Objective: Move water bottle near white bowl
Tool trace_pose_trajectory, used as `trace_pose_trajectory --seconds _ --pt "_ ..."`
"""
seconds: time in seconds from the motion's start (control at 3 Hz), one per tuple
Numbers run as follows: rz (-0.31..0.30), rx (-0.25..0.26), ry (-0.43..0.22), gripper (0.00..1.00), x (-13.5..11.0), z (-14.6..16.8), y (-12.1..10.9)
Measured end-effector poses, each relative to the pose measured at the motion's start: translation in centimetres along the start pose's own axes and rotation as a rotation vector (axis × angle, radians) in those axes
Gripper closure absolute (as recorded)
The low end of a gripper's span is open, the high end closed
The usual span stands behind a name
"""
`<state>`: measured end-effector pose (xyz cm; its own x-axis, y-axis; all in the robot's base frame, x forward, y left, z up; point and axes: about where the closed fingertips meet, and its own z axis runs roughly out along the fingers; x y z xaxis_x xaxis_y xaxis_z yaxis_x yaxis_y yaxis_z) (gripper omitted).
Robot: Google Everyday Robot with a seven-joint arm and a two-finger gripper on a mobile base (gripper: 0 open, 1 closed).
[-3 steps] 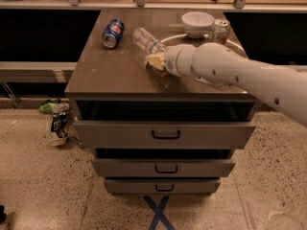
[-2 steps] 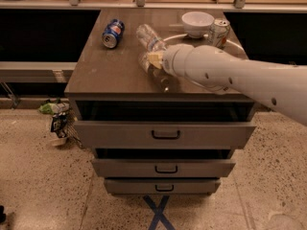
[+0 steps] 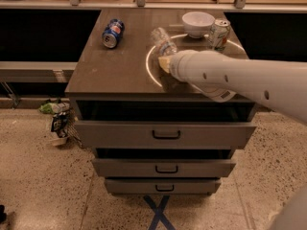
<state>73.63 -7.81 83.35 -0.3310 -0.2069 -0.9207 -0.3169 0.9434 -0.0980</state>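
The water bottle [image 3: 162,41] is clear and crinkled and lies tilted on the brown cabinet top [image 3: 115,66], left of the white bowl [image 3: 197,23]. My gripper [image 3: 165,63] is at the bottle's near end, at the tip of the white arm that reaches in from the right. It appears shut on the bottle's lower part; the arm's casing hides most of the fingers. The bowl stands upright at the back of the top, about a can's length from the bottle's far end.
A silver-green soda can [image 3: 219,33] stands right beside the bowl. A blue soda can [image 3: 111,32] lies on its side at the back left. The top drawer [image 3: 165,134] below is pulled out a little. A shelf rail runs behind the cabinet.
My gripper and the water bottle have moved together to the right, closer to the white bowl. The cans and the bowl have not moved.
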Motion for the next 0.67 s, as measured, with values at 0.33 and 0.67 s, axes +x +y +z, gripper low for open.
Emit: trace_pose_trajectory --seconds 0.33,0.67 --pt "-0.003 0.127 0.004 1.0 0.0 -1.1 -6.5" --pt "-0.012 0.2 0.019 1.0 0.0 -1.9 -10.8"
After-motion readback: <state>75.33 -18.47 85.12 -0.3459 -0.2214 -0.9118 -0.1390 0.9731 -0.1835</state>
